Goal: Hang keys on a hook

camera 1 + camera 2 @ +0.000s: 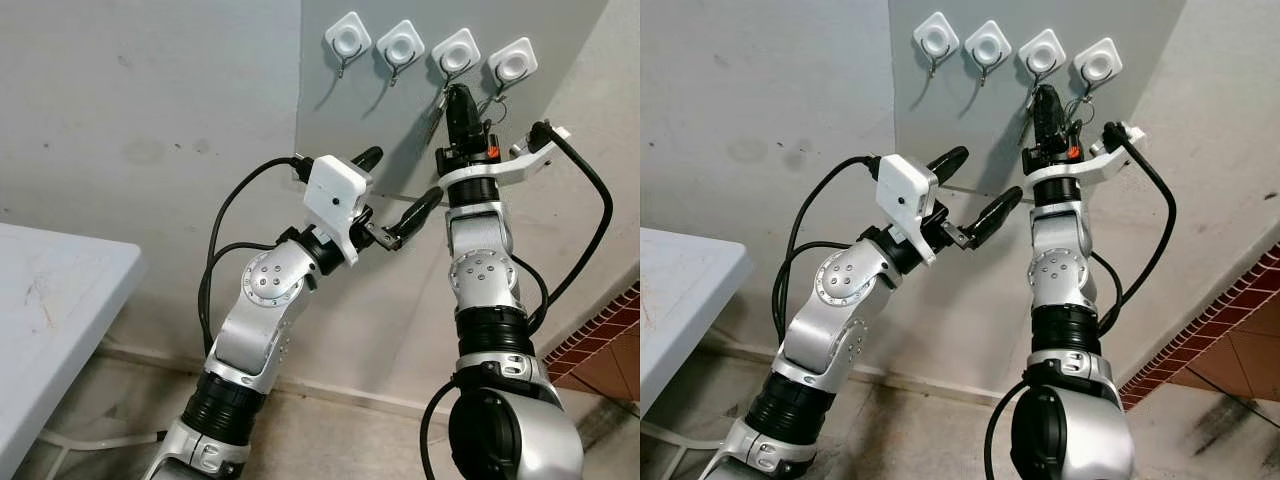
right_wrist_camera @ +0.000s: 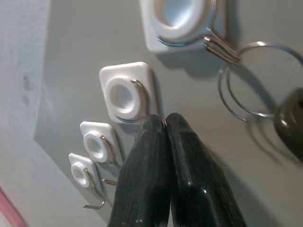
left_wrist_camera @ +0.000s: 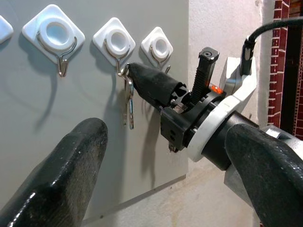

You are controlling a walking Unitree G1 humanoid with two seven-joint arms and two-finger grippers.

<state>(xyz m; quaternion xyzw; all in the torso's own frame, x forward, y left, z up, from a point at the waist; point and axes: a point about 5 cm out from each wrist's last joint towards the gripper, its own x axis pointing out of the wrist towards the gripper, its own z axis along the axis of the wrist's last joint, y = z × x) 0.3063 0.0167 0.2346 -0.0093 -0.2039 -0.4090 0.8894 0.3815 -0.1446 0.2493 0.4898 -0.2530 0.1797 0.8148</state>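
Left gripper (image 1: 388,200) raised before the grey panel (image 1: 400,120), fingers spread, holding nothing. Right gripper (image 1: 459,101) clenched on the keys (image 3: 129,101), their ring at the third hook (image 1: 455,55) of four; seating undeterminable.

Readable text: none on any surface.
Hook plates (image 1: 455,50): plain white, no lettering or numbers.
Grey backing panel (image 1: 350,110): unmarked.
Left wrist camera housing (image 1: 335,195): white, no brand or label legible.
Right wrist collar (image 3: 215,88): a small orange spot, no characters made out.
White table (image 1: 50,300): scuffs only, no writing.
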